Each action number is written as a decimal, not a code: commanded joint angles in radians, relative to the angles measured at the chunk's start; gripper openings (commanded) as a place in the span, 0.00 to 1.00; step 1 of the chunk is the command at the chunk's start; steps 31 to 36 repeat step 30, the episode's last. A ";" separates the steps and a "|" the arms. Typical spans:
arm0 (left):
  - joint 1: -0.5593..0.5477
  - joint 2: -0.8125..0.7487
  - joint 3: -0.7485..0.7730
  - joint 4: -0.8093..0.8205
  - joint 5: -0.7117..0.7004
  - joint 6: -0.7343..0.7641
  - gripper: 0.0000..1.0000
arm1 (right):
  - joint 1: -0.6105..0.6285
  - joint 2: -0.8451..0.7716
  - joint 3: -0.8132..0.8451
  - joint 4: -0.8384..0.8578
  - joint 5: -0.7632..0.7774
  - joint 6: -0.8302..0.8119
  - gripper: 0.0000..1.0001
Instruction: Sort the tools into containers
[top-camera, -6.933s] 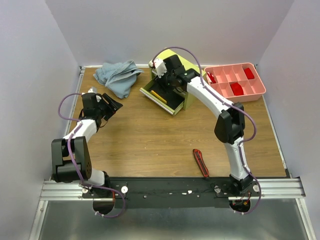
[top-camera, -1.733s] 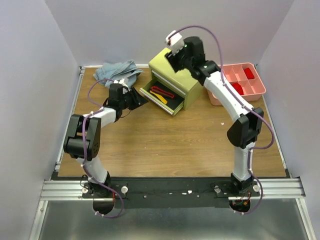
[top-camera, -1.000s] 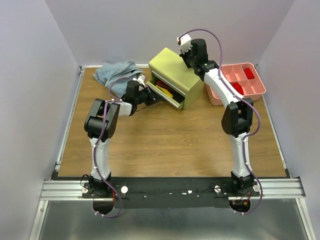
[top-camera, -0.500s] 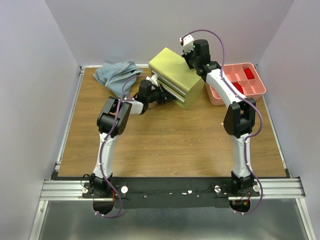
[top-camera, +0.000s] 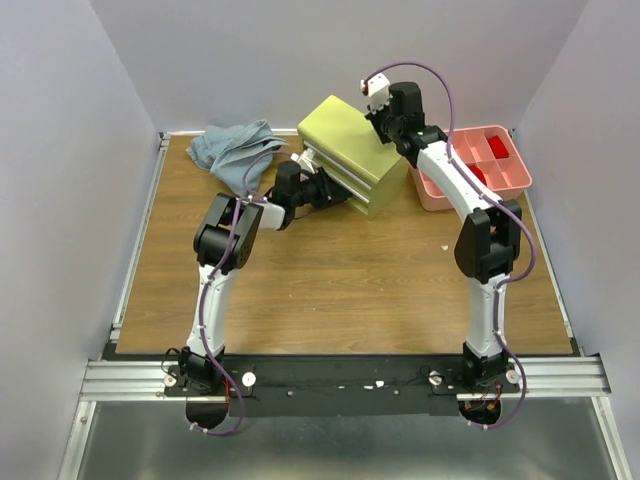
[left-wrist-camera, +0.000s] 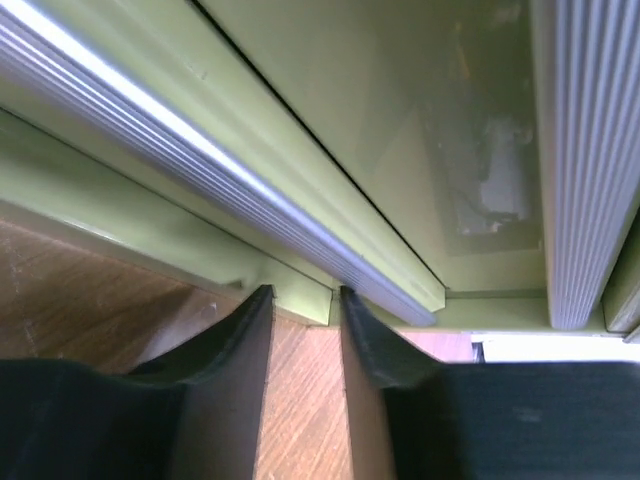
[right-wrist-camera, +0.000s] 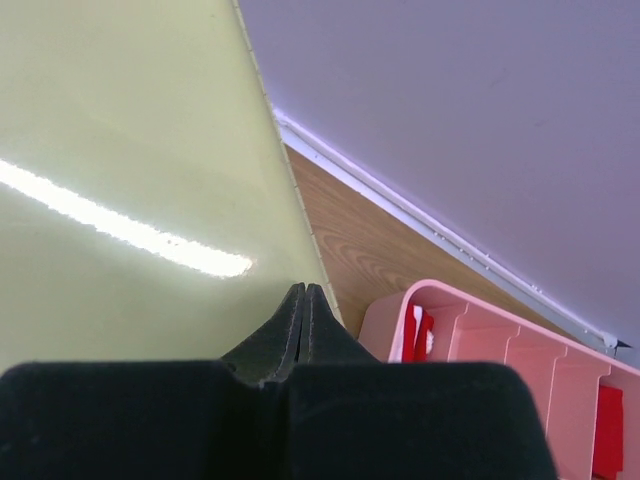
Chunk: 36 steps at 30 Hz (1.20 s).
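- Brown wooden table (top-camera: 330, 290) is holding everything.
- Left gripper (left-wrist-camera: 303, 302), jaws a little apart, is touching the green chest (top-camera: 340, 130) low on its front.
- Right gripper (right-wrist-camera: 305, 292), jaws squeezed together, is resting on the chest's top.
- Chest is sitting at the back, drawers pushed in, between cloth (top-camera: 232, 150) and pink tray (top-camera: 505, 178).

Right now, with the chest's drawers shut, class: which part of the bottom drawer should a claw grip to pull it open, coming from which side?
Probably its ribbed silvery lip, approached low from the front, where the left claw sits: that lip juts from an otherwise flat face of the chest.
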 joint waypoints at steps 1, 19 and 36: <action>0.043 -0.141 -0.119 0.026 0.025 -0.027 0.46 | 0.022 -0.044 -0.039 -0.125 0.015 0.005 0.01; 0.242 -0.920 -0.348 -0.773 -0.114 0.707 0.99 | 0.032 -0.618 -0.554 -0.098 0.099 0.225 1.00; 0.278 -1.026 -0.205 -0.887 -0.518 0.918 0.99 | 0.032 -0.910 -0.801 -0.123 0.121 0.270 1.00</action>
